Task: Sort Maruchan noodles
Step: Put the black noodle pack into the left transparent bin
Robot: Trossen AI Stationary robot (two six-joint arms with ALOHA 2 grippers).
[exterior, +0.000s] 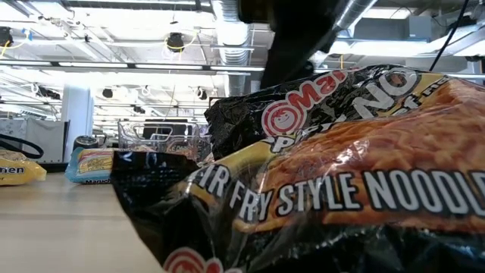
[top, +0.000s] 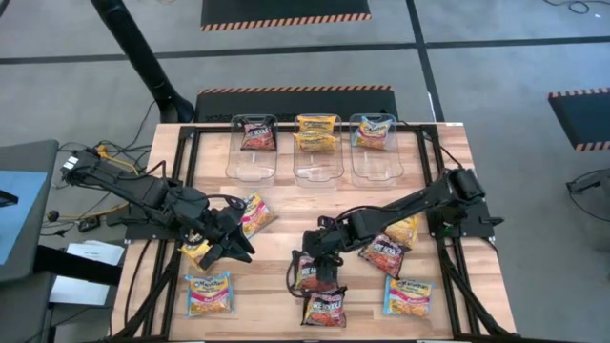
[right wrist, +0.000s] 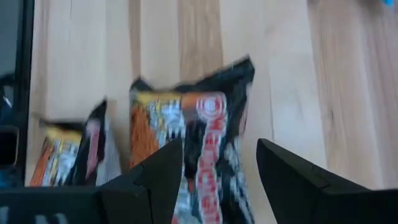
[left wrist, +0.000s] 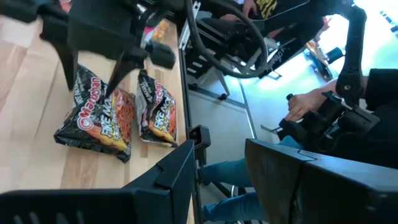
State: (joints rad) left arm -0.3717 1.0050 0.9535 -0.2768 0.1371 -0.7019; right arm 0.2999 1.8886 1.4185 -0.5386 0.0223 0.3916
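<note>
At the table's near edge, two dark red-black packets lie close together: one at the very front (top: pixel 324 307), one just behind it (top: pixel 311 272). The right gripper (top: pixel 319 259) hangs over that second packet w/ fingers spread wide and nothing held; the right wrist view shows the packet (right wrist: pixel 199 140) between and beyond the open fingers (right wrist: pixel 155 174), its long axis running roughly along the fingers' reach, one short end pointing away.

Step in hand, prob.: reaching for a dark packet. Next move calls for dropping straight down so the fingers straddle the packet's narrow width, then closing w/o snagging its neighbour.

To the left, the left gripper (top: pixel 232 245) sits over a yellow packet (top: pixel 197 251); its fingers are partly open.

Farther back, three clear tubs (top: pixel 251 157) stand in a row, already holding a dark packet (top: pixel 256 134), yellow ones (top: pixel 315 131) and a blue one (top: pixel 374 131). The leftmost tub looks like the dark packet's destination.
</note>
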